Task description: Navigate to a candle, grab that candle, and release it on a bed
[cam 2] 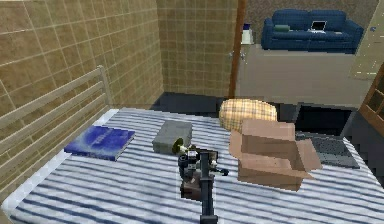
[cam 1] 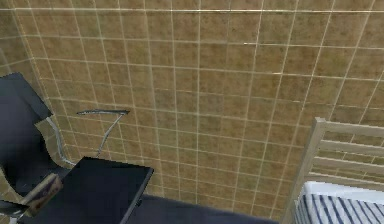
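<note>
Arm side view – gripper [cam 2: 186, 152] against striped bed [cam 2: 110, 182], near grey box [cam 2: 172, 136]; cannot tell whether holding anything. Forward view – chair [cam 1: 20, 120], its dark seat [cam 1: 95, 190], tiled wall [cam 1: 220, 90].

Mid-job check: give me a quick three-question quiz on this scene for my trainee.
1. True or false: the cardboard box on the bed has its flaps open.
2. Which lies closest to the bed's rail at the arm side view's left? A) the blue flat thing B) the tan pillow C) the grey box
3. Fill in: far behind the bed stands a blue ____.
Key: 1 true; 2 A; 3 sofa.
</note>
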### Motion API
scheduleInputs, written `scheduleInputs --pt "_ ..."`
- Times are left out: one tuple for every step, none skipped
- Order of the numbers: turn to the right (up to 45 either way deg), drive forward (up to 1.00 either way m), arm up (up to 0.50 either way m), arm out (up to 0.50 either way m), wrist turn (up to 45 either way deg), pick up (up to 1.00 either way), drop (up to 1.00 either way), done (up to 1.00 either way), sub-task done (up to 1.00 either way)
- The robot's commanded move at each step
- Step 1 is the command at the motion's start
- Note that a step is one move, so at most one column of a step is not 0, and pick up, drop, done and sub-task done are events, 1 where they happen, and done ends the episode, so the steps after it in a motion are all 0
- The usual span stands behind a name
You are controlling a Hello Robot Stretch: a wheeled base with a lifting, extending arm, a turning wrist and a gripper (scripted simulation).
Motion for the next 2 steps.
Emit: scheduleInputs --pt "0.0 0.00 0.00 0.00 0.0 1.00 0.00 0.00 0.00" --pt "0.0 0.00 0.10 0.00 0.0 0.00 0.00 0.00 0.00"
